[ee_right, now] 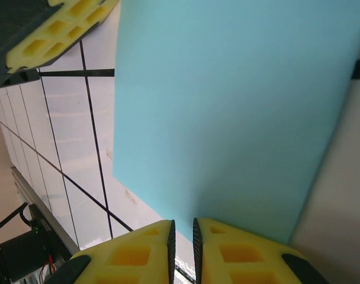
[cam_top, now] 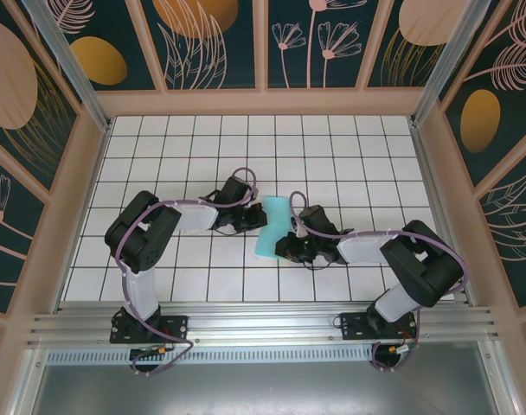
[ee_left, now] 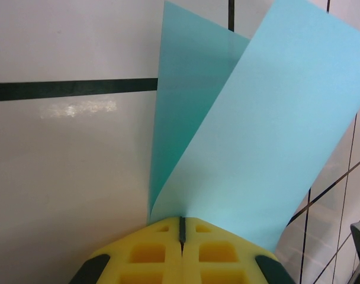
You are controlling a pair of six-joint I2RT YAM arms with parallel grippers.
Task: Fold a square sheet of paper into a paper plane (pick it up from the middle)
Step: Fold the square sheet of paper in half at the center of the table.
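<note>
Left gripper (cam_top: 254, 217) is the reference point here. Its wrist cam shows the left gripper (ee_left: 181, 228) with the yellow pads pressed flat together, and the turquoise paper (ee_left: 275, 118) is pinched right in that seam. Two layers fan up and away from the tips: a darker flap behind, and a lighter one in front leaning off to the right. So it's clamped on a folded bit, no doubt about that.

From the top cam the paper (cam_top: 274, 227) sits just right of the left gripper, touching it, a tall narrow strip on the white tiled table (cam_top: 202, 156). The right gripper (cam_top: 285, 245) is just past the paper from the left gripper, down at the strip's near corner.

The right gripper (ee_right: 182, 235) is part open: there's a clear gap between its pads. The paper (ee_right: 227, 106) runs down to those tips and its edge disappears behind them. It doesn't actually have hold of the sheet. One of the left gripper's yellow fingers (ee_right: 61, 29) pokes in at the upper left corner of that view, beside the paper.
</note>
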